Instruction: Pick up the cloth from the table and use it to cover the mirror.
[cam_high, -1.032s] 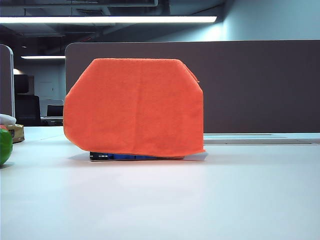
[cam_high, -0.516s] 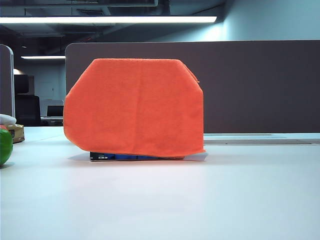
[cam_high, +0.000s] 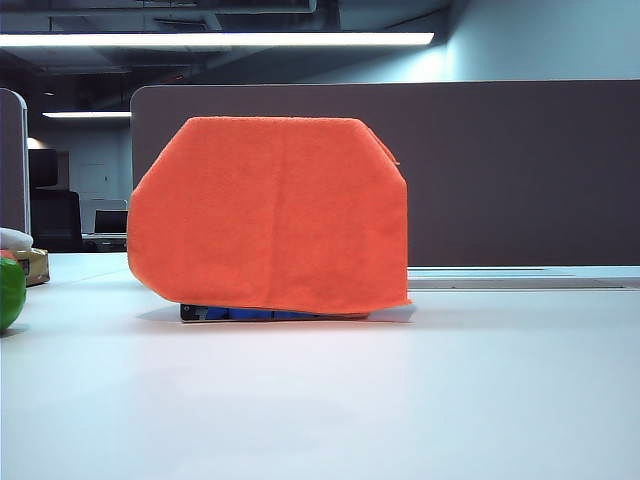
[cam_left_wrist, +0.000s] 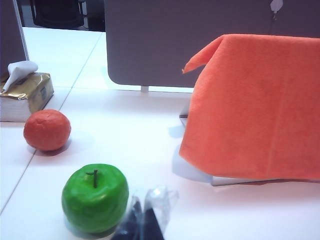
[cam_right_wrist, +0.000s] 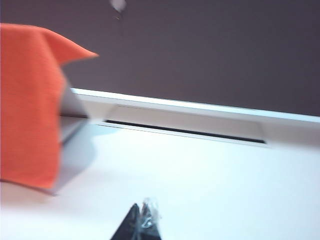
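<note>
The left gripper (cam_left_wrist: 145, 220) is clenched, its fingertips pressed together with nothing between them. It is held well above the table (cam_left_wrist: 125, 130), just beside a green apple (cam_left_wrist: 95, 197) and well apart from the cloth (cam_left_wrist: 255, 105). Beyond the apple lie an orange fruit (cam_left_wrist: 47, 130) and a tissue box (cam_left_wrist: 25, 95).

The right gripper (cam_right_wrist: 142, 225) is likewise clenched and empty, pointing roughly level across bare table toward the grey partition (cam_right_wrist: 210, 55), with the cloth's edge off to one side; this view is blurred.

Neither arm shows in the exterior view. There the cloth (cam_high: 270, 210) hangs draped over the upright mirror, covering its whole face and reaching nearly to the table (cam_high: 320, 400). Only a dark strip of the mirror's base (cam_high: 240, 314) shows below the hem. The partition (cam_high: 520, 170) stands behind.
</note>
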